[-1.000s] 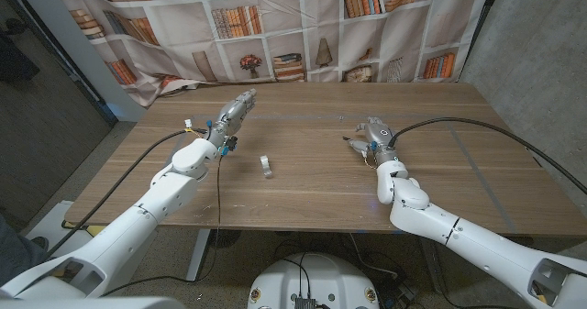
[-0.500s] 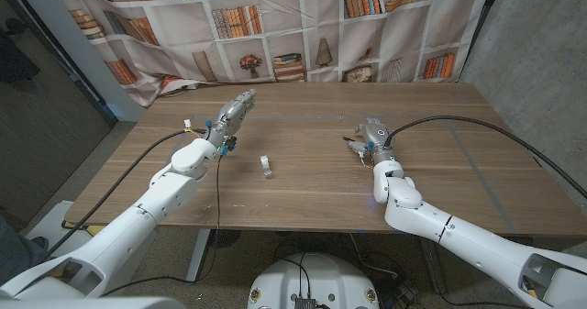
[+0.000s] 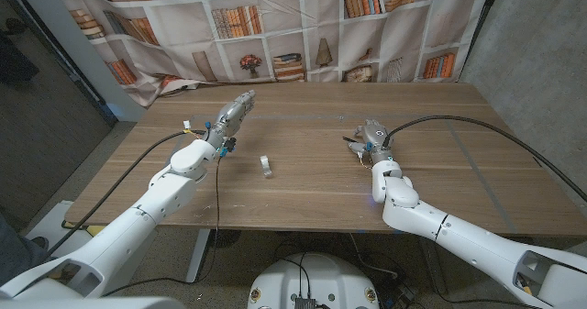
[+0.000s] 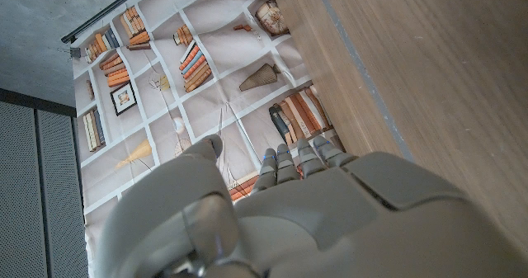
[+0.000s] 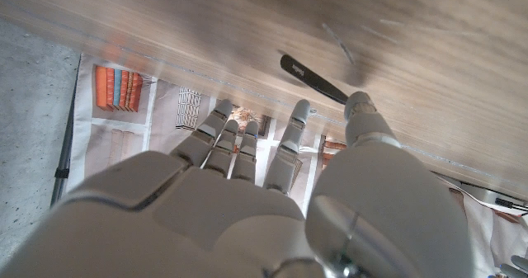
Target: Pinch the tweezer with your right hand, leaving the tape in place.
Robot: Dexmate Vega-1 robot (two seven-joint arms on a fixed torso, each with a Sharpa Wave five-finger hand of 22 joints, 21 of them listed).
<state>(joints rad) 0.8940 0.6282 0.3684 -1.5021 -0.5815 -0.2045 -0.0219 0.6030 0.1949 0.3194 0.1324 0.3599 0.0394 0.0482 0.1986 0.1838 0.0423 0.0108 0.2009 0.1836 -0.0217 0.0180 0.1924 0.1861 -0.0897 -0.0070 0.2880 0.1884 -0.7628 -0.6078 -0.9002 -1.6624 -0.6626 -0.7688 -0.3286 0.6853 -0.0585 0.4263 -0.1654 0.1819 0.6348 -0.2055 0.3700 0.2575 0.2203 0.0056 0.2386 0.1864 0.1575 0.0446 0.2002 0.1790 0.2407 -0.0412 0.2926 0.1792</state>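
The tweezer (image 5: pixel 313 80) is a thin black strip lying on the wooden table (image 3: pixel 303 185). My right hand (image 3: pixel 372 134) hovers over it on the table's right half, fingers (image 5: pixel 290 139) stretched out and apart. The thumb tip (image 5: pixel 360 106) is at one end of the tweezer, and nothing is pinched between thumb and fingers. The tape (image 3: pixel 265 166), a small white roll, stands alone near the table's middle, well left of that hand. My left hand (image 3: pixel 235 111) is raised over the left half of the table, fingers straight, holding nothing.
A bookshelf-print curtain (image 3: pixel 275 25) hangs behind the table's far edge. Black cables (image 3: pixel 477 130) run along both arms over the tabletop. Bare wood lies between the tape and the right hand.
My right forearm has swung a little to the left while the hand stays over the tweezer. The tape and my left arm have not moved.
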